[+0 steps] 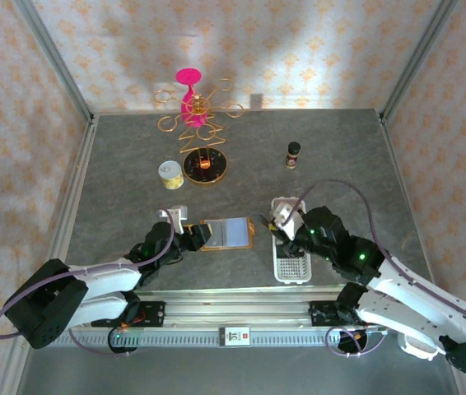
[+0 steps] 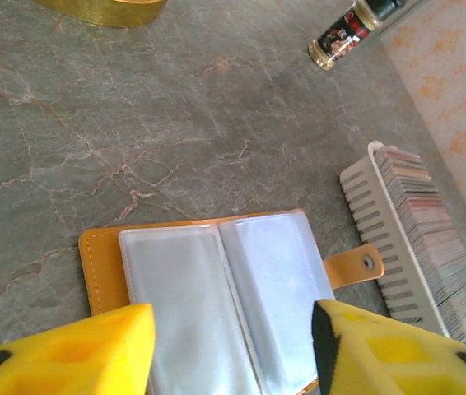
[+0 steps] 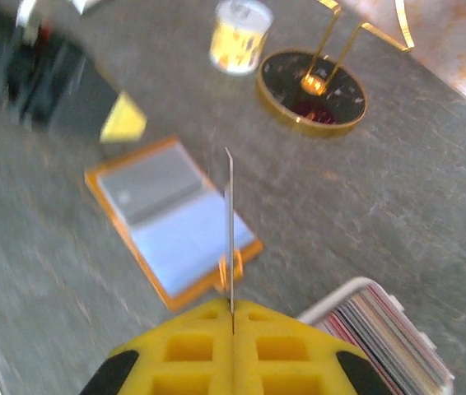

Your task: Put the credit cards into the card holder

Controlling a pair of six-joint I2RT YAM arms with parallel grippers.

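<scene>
Holder [image 2: 216, 304] lies open by the worktop's [image 1: 340, 140] near edge; your right gripper [image 3: 233, 329] clamps a card [image 3: 230, 230] edge-on for insertion; left gripper [image 2: 233, 337] stands apart.

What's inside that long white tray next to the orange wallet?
A tight row of cards standing on edge sits in the white tray. Their faces are covered, so those can't be seen.

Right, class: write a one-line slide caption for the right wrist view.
Right gripper shut on a thin card, held edge-on near the open orange leather-like card holder.
</scene>
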